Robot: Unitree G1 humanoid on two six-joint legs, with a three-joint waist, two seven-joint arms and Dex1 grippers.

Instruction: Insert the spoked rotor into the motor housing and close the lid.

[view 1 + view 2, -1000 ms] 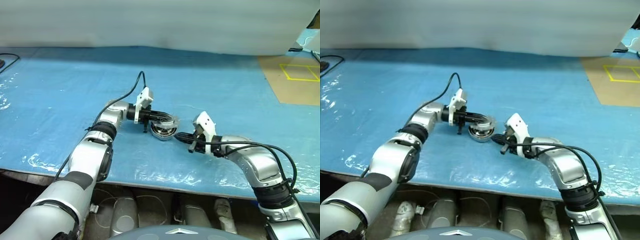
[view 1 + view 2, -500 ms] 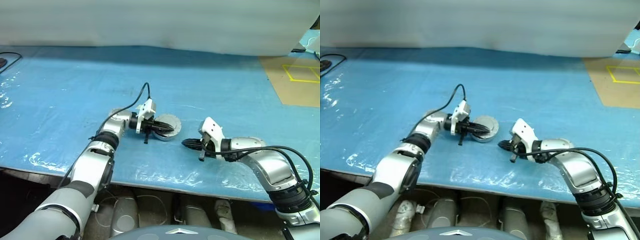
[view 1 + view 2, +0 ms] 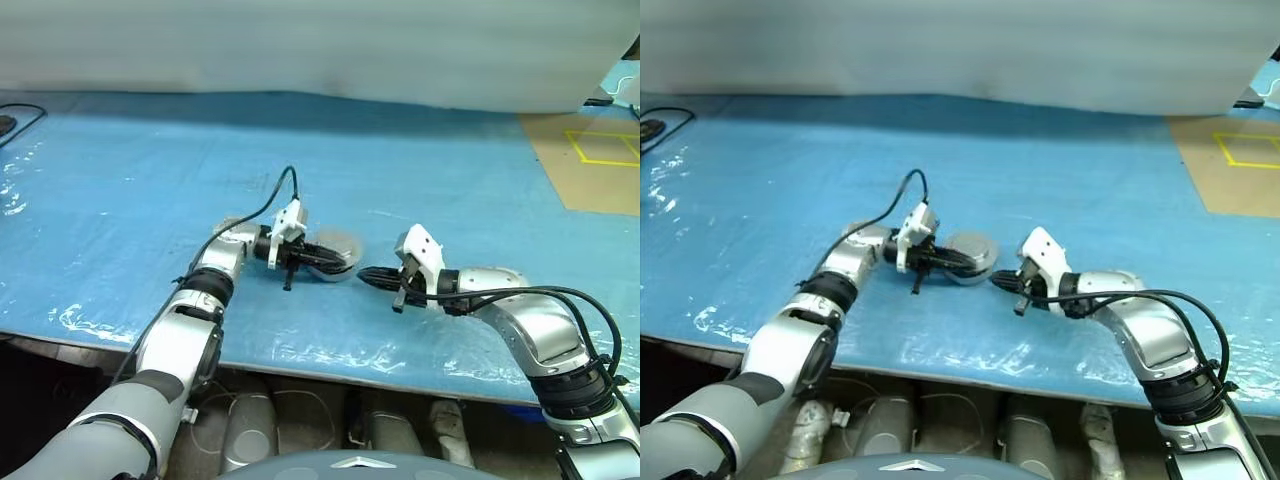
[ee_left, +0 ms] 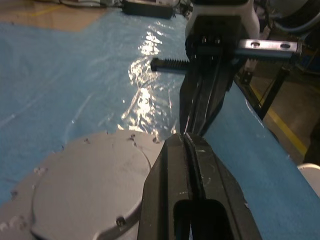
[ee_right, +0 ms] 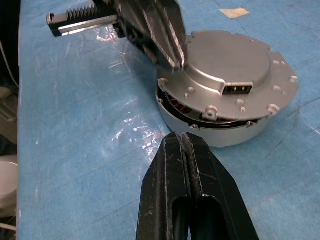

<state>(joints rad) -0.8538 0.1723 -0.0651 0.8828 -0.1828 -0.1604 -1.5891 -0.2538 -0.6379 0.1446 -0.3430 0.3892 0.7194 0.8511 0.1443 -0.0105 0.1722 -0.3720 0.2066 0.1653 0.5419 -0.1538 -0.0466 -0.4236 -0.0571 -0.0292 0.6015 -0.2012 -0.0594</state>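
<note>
Lid sits on housing, blue mat under. My left gripper pressed together, tips over lid. My right gripper pressed together, empty, just beside housing.

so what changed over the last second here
The round silver motor assembly with copper windings, tipped up a second ago, now lies flat on the blue table cover under its smooth grey lid. The left gripper drew back slightly. The right gripper stayed beside it; both stayed shut.

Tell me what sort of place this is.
Probably a workshop or robot test lab: a workbench under blue plastic sheeting, a metal motor on it, and yellow tape marking the floor beyond.
</note>
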